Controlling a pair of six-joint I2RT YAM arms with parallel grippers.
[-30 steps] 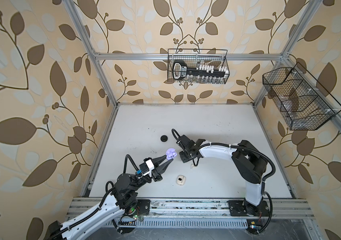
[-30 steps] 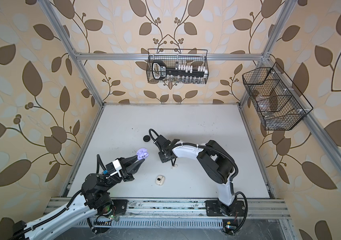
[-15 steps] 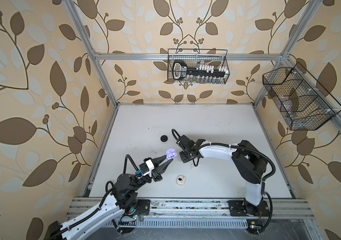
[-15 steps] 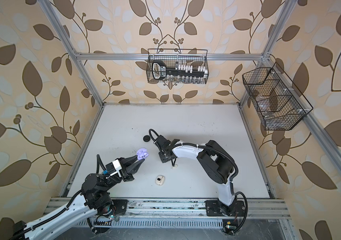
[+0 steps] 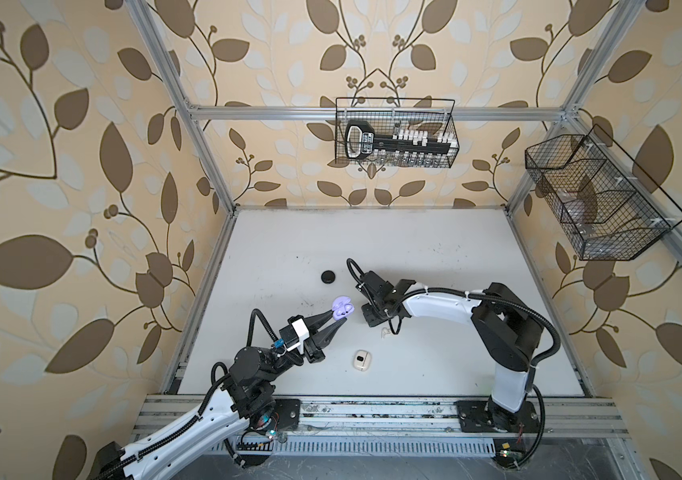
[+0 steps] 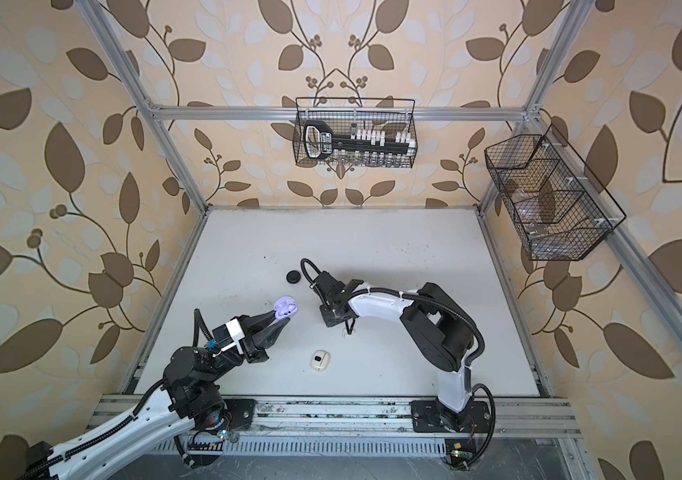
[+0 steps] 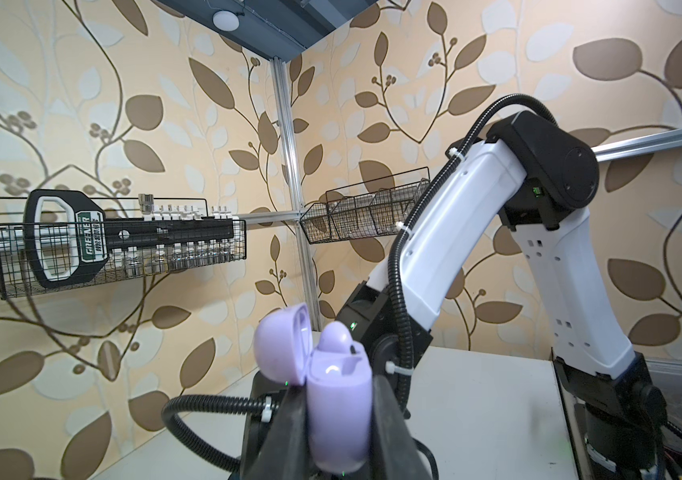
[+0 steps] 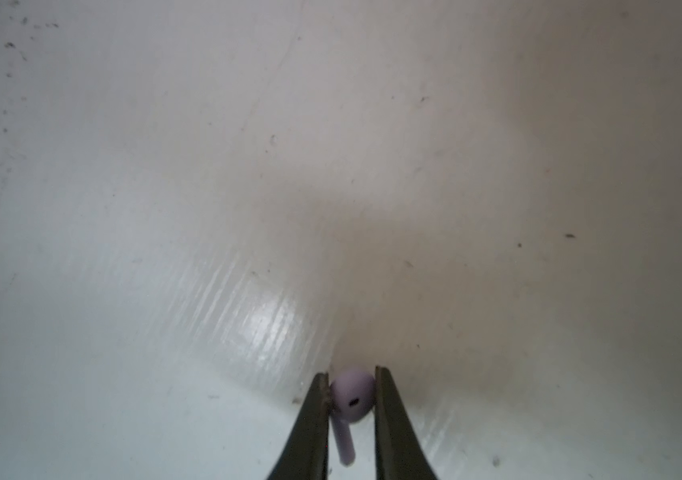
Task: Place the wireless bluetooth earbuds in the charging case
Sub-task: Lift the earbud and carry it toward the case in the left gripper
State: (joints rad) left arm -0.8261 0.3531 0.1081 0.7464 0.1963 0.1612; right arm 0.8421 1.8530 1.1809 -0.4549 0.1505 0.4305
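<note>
white tabletop [image 5: 414, 249], scuffed and specked, boxed in by leaf-patterned walls [image 5: 60, 208] and metal rails [image 5: 372, 112]. held up clear of that surface: the lavender case [image 5: 342, 308], lid [image 7: 281, 345] flipped open, body clamped between the closed fingers of the left gripper [image 5: 338, 317]. from the left wrist, one bud [image 7: 337, 336] apparently seated in it already, with the slot [image 7: 351, 365] beside it looking empty.

just beside the lavender case, on the right arm's side and lower, down at the table: the right gripper [image 8: 351, 372], fingers pinched shut on the round head of a lavender earbud [image 8: 352, 395]. stem lying along the fingers, pointing back toward the wrist; touching the surface or just off it, cannot tell. right arm plainly the nearer one, already gripping.

coming move, by judgement: lift, cross the short way to the lavender case, turn stem-down over the free slot. risk: smooth little head slipping in the pinch.

farther back from the lavender case, a black round case [image 5: 329, 276]; toward the front from it, a cream case [image 5: 362, 360] lying flat. well behind it, up on the walls, two wire baskets [image 5: 395, 133].
</note>
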